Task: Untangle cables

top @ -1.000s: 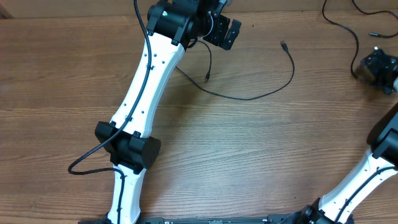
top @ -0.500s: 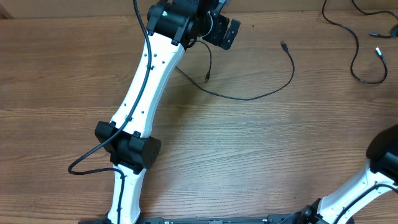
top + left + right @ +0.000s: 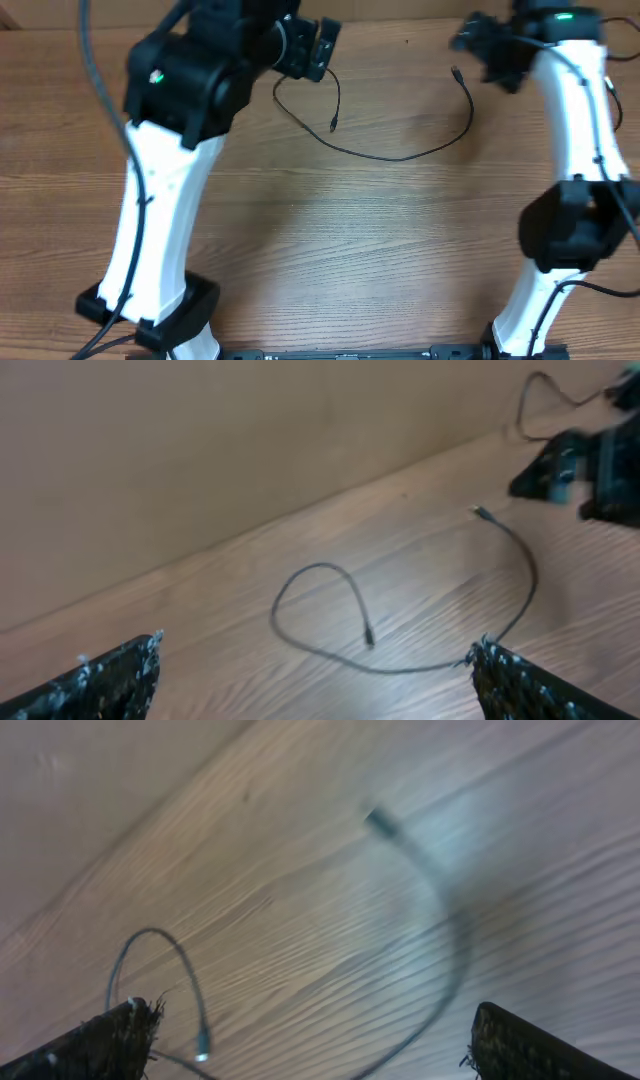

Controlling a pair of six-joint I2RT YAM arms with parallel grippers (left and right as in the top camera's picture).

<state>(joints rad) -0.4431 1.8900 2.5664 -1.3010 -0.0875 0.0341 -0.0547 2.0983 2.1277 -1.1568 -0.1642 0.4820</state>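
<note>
Lying at twelve o'clock on the desk [image 3: 350,250] is one cable [image 3: 400,157], a second cable [image 3: 535,395] at two o'clock; left gripper [image 3: 315,655] and right gripper [image 3: 310,1012] are hanging fully open, empty.

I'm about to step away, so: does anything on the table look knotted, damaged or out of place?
Nothing stands out. One thin black cable lies loose on the table, hooking back at one end without crossing itself. The left end effector and the right end effector are open, holding nothing.

Matt wood-grain table [image 3: 350,250], smooth matt blk cable [image 3: 400,158]
</note>
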